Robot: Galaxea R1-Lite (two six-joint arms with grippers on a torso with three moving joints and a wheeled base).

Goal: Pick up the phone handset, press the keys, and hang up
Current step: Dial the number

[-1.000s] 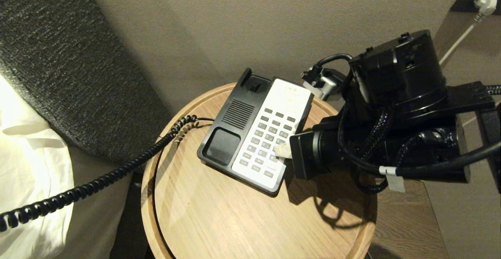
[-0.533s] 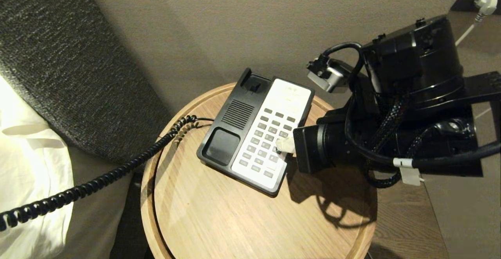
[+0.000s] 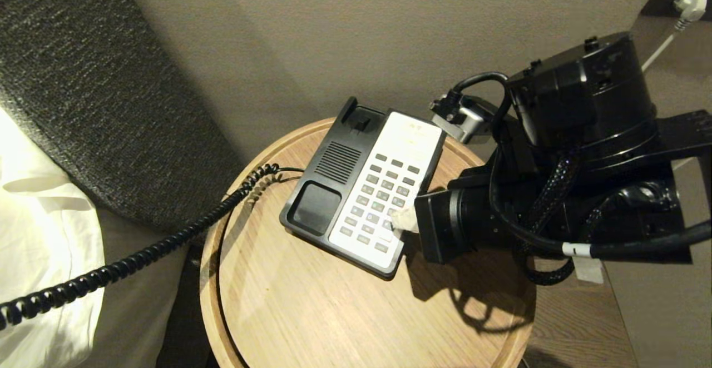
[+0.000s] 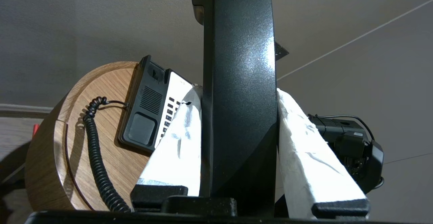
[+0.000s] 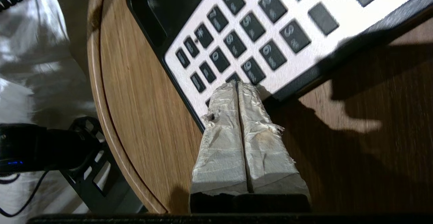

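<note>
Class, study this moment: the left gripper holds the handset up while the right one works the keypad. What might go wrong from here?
1. The right gripper's shut tips are wider than a key and sit at the keypad's edge, so they may press two keys or slip off.
2. The cord stretches off the table toward the handset; more pull might drag the base.
3. The left gripper grips the glossy handset on two sides only; it may slide.

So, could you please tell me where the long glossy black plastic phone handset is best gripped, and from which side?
Grip the long glossy black plastic phone handset on its straight middle shaft, with the fingers closing across its narrow width from the two long edges, as the left gripper does here. That stretch is slim with parallel sides, so it should sit squarely between them.
</note>
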